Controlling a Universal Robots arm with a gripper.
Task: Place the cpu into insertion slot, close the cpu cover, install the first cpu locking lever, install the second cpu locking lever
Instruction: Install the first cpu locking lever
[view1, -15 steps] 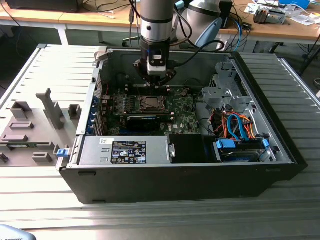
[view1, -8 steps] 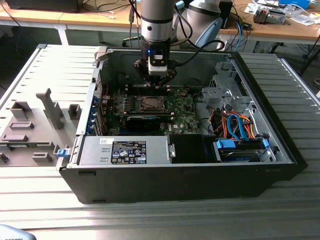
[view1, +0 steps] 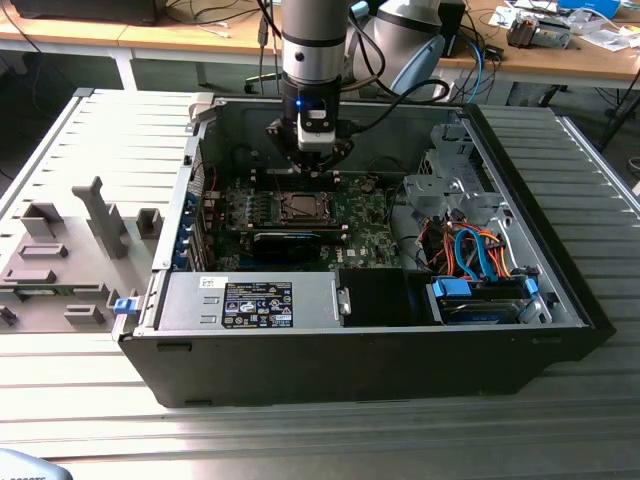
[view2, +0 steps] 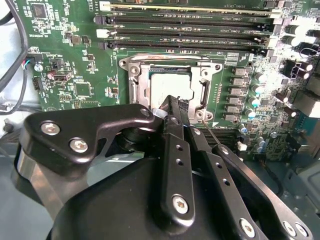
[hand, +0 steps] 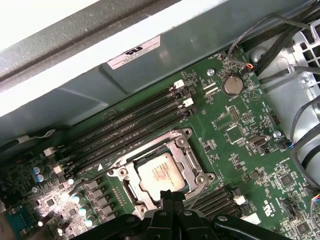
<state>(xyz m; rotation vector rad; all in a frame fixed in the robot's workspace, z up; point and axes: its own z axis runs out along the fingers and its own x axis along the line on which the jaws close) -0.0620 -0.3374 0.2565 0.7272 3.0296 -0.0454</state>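
Observation:
The pale silver cpu (view2: 169, 86) (hand: 159, 171) lies in the insertion slot (view1: 300, 207) on the green board. The cpu cover (view2: 134, 75) (hand: 186, 151), a metal frame, lies flat around it, and the cpu shows through its window. My gripper (view2: 170, 103) (hand: 172, 196) (view1: 313, 160) hangs just above the socket's edge, its black fingers pressed together with nothing between them. A thin wire locking lever (view2: 211, 131) (hand: 199, 191) slants away from the socket right beside the fingertips. Another lever (hand: 87, 181) runs along the socket's opposite side.
Long black memory slots (view2: 185, 35) (hand: 125, 132) run beside the socket. The open computer case (view1: 560, 290) walls the board in; a grey labelled box (view1: 250, 300) sits at its front, coloured cables (view1: 470, 250) at the exterior view's right. Grey fixtures (view1: 60, 260) stand outside, at the left.

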